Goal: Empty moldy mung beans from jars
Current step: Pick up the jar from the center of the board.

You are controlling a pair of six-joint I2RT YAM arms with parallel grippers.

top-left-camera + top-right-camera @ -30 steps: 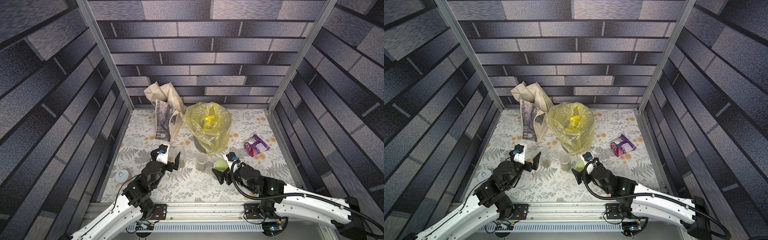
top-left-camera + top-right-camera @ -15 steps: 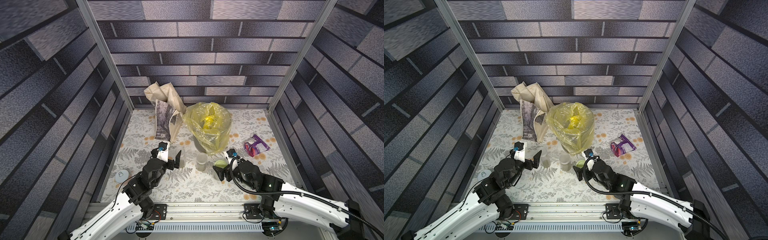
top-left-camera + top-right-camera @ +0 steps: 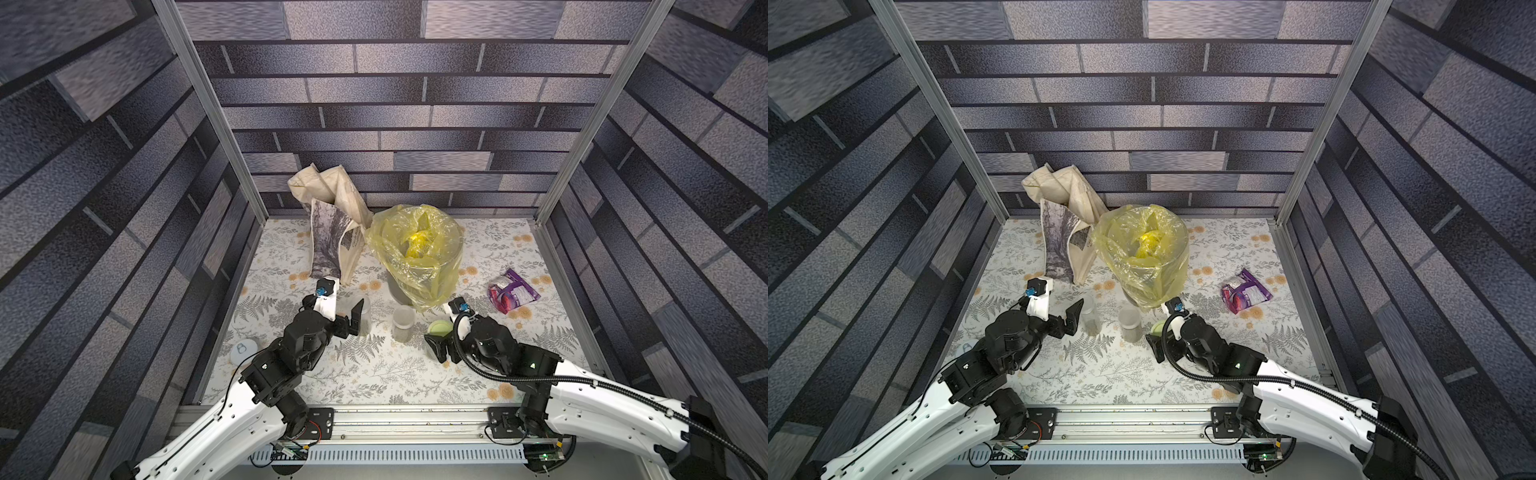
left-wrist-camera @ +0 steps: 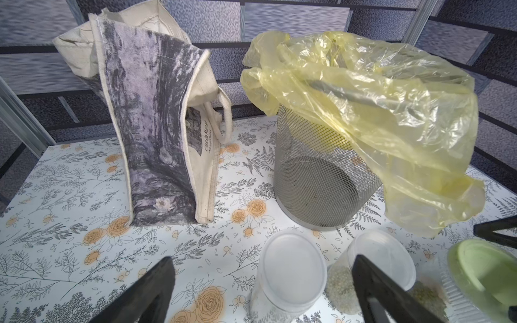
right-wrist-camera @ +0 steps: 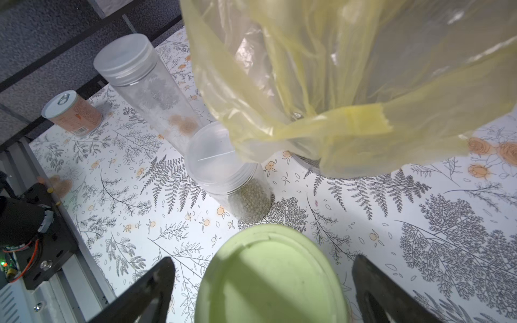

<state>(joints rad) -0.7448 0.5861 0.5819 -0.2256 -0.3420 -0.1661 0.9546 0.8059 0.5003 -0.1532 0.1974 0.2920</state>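
Observation:
Three jars stand in a row in front of the bucket. The left slim jar [image 3: 365, 318] [image 4: 291, 272] has a whitish lid. It sits just ahead of my open left gripper [image 3: 334, 309] [image 4: 263, 282], nearer one finger and untouched. The middle slim jar [image 3: 403, 324] [image 5: 223, 170] holds olive mung beans [image 5: 250, 198] at its bottom. The wider jar with the pale green lid [image 3: 440, 328] [image 5: 268, 276] lies between the spread fingers of my open right gripper [image 3: 441, 334] [image 5: 264, 282]. The fingers stand apart from its sides.
A grey mesh bucket lined with a yellow plastic bag [image 3: 419, 257] stands right behind the jars, and the bag hangs over the middle jar. A cream cloth tote [image 3: 332, 237] is at the back left, a purple packet [image 3: 511, 291] at right, a small can [image 3: 245, 351] at left.
My right gripper has crept forward over the green-lidded jar. The left gripper has barely shifted beside the left jar. Both stay open.

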